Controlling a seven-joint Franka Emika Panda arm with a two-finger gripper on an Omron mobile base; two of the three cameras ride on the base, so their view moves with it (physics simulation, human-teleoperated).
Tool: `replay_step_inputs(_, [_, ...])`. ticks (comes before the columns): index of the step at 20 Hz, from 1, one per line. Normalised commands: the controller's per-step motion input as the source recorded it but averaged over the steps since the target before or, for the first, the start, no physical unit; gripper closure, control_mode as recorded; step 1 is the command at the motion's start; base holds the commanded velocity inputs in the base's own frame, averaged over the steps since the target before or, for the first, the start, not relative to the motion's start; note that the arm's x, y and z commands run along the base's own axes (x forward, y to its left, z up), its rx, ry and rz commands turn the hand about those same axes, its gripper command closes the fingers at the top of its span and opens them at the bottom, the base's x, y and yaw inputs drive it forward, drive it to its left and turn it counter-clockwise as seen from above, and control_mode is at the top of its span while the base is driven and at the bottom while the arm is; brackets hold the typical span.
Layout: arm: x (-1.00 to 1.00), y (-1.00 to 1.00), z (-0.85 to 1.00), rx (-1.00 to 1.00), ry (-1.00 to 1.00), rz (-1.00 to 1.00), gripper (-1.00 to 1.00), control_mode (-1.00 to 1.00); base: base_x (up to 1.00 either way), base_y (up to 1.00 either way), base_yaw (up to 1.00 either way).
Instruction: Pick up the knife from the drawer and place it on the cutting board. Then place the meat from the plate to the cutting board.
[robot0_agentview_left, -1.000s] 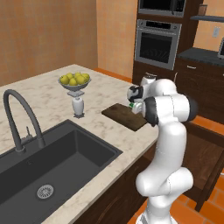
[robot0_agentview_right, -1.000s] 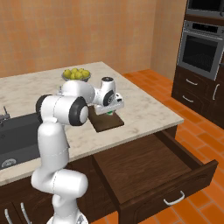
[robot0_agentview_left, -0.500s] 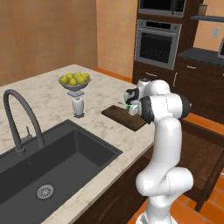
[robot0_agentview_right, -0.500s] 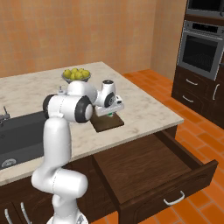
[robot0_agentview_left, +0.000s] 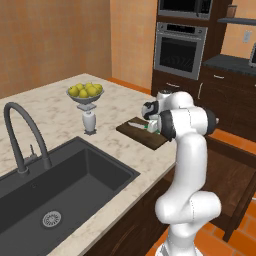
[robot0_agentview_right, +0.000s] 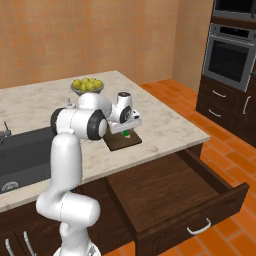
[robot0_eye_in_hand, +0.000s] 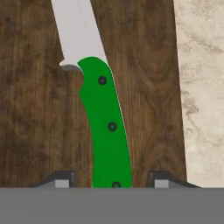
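The pincer (robot0_eye_in_hand: 112, 178) stands released, its two dark finger tips apart on either side of the knife (robot0_eye_in_hand: 105, 122) with a gap between each tip and the handle. The knife lies flat on the cutting board (robot0_eye_in_hand: 39, 127): a smooth, bright green, slightly curved handle with three dark rivets, and a plain pale silver blade running away from the pincer. The board is dark brown wood with strong grain and a knot-like swirl beside the handle; its straight edge meets the counter (robot0_eye_in_hand: 203, 87), a pale, mottled stone-like top. In the right base view the board (robot0_agentview_right: 120, 144) sits near the counter's front edge, above the open drawer (robot0_agentview_right: 165, 192), dark brown wood with a curved white bar handle. Farther back stand a grey pedestal bowl of yellow fruit (robot0_agentview_left: 85, 93), wall ovens and an orange tiled floor; to the left of the board is a black sink basin (robot0_agentview_left: 60, 195) with a dark arched tap (robot0_agentview_left: 22, 135).
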Motion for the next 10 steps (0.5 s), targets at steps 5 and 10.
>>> replay_step_inputs(5, [-0.28, -0.01, 0.49, 0.00, -0.08, 0.02, -1.00, -1.00, 0.00, 0.00, 0.00])
replay_step_inputs(10, [-0.56, 0.15, 0.84, 0.00, -0.05, 0.00, -1.00, -1.00, 0.00, 0.00, 0.00])
